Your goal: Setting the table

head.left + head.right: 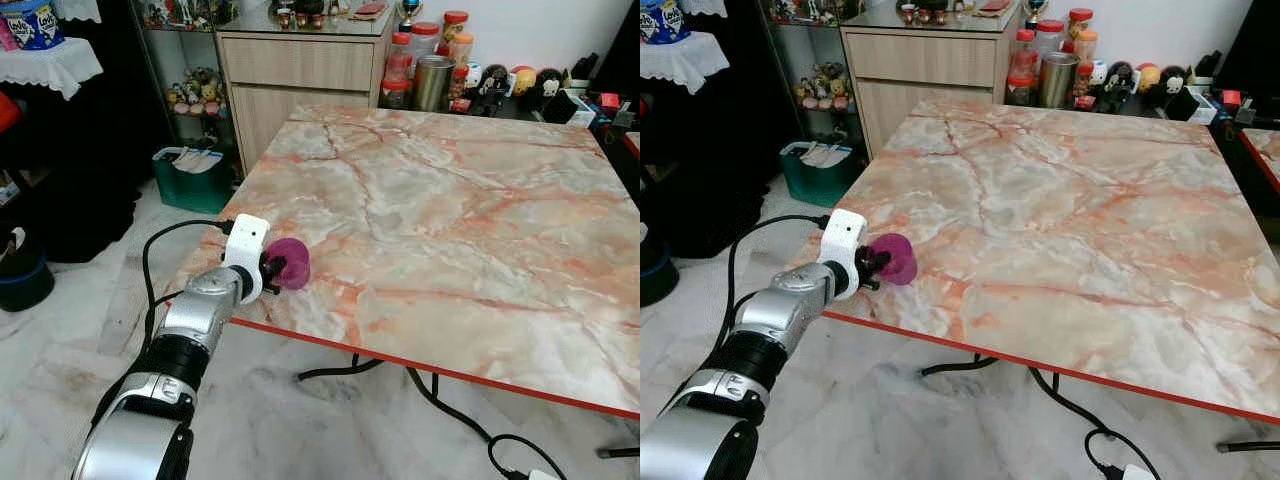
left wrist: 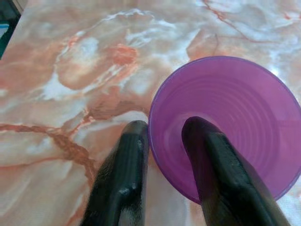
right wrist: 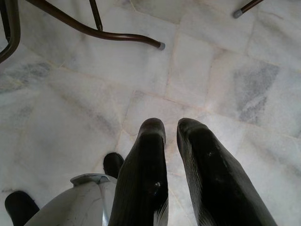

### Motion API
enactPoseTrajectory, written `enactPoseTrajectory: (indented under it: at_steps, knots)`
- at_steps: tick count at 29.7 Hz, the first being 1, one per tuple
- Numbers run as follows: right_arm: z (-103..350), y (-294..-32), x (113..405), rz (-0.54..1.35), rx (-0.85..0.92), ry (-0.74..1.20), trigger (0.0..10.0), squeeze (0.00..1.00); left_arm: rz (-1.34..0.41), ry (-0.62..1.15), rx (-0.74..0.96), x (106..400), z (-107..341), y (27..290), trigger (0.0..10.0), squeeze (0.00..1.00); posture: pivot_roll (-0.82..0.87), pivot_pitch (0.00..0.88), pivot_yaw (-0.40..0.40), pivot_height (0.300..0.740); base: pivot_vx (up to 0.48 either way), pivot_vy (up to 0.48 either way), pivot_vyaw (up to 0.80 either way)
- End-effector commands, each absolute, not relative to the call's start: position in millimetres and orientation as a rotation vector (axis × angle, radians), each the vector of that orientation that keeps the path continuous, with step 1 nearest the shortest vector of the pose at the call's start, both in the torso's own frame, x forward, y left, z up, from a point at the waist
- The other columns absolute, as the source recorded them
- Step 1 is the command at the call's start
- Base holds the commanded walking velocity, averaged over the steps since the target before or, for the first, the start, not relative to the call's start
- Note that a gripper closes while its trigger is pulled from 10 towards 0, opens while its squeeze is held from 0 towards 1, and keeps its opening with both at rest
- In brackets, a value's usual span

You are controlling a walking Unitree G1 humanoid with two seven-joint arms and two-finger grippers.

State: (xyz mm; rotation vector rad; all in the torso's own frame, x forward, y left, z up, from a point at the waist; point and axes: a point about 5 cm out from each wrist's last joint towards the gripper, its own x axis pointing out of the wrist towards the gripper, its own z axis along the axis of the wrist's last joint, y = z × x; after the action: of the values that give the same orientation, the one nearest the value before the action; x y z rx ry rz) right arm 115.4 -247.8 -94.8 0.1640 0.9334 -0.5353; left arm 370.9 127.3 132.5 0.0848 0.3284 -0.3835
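Near the table's left front corner, a purple cup (image 2: 225, 127) rested on the marble table (image 1: 450, 200), its rim between the left gripper's open fingers, one black finger inside and one outside. The right gripper (image 3: 171, 132) hung idle over the pale floor tiles (image 3: 211, 70), its fingers nearly together and holding nothing.

The right gripper (image 3: 171, 129) hangs above a pale marble floor (image 3: 70, 108), its two black fingers (image 3: 143, 174) close together with a narrow gap between them; dark metal furniture legs (image 3: 117, 35) cross the tiles beyond
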Motion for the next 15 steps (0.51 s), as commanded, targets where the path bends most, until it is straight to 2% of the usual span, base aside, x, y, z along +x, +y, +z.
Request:
enactPoseTrajectory:
  at_steps: [1,2,3,4,9,10,11,12,15]
  knots:
    - [-94.3,-249.7,115.3,-0.545,0.168,0.929,10.0,0.0,-0.374,0.287,0.095,375.1,145.1,129.0,0.0,0.0,0.09,0.0,0.014,0.736,0.0,0.0,0.0]
    - [-94.2,-249.7,115.7,-0.545,0.168,0.928,10.0,0.0,-0.371,0.283,0.095,375.5,146.2,129.4,3.9,0.0,0.09,0.0,0.013,0.736,0.0,0.0,0.0]
    - [-94.2,-249.7,115.7,-0.545,0.168,0.928,10.0,0.0,-0.371,0.283,0.095,375.5,146.2,129.4,3.9,0.0,0.09,0.0,0.013,0.736,0.0,0.0,0.0]
    - [-93.8,-249.5,117.5,-0.542,0.169,0.926,10.0,0.0,-0.367,0.267,0.092,376.7,149.9,129.7,10.0,0.0,0.1,0.0,0.011,0.736,0.0,0.0,0.0]
    - [-93.4,-248.9,119.5,-0.54,0.172,0.923,10.0,0.0,-0.367,0.262,0.088,376.9,151.2,129.6,10.0,0.0,0.1,0.0,0.01,0.736,0.0,0.0,0.0]
    - [-93.3,-248.9,119.6,-0.54,0.172,0.923,10.0,0.0,-0.367,0.262,0.086,376.9,151.2,129.5,8.5,0.0,0.1,0.0,0.01,0.736,0.0,0.0,0.0]
    - [-93.3,-248.9,119.6,-0.54,0.172,0.923,10.0,0.0,-0.367,0.262,0.086,376.9,151.2,129.5,8.5,0.0,0.1,0.0,0.01,0.736,0.0,0.0,0.0]
    - [-93.3,-249.0,119.7,-0.541,0.173,0.922,10.0,0.0,-0.366,0.263,0.081,376.7,151.1,129.5,0.0,0.0,0.1,0.0,0.01,0.736,0.0,0.0,0.0]
    - [-93.3,-248.9,119.9,-0.541,0.173,0.923,10.0,0.0,-0.365,0.263,0.079,376.4,150.7,129.6,0.0,0.0,0.1,0.0,0.008,0.736,0.0,0.0,0.0]
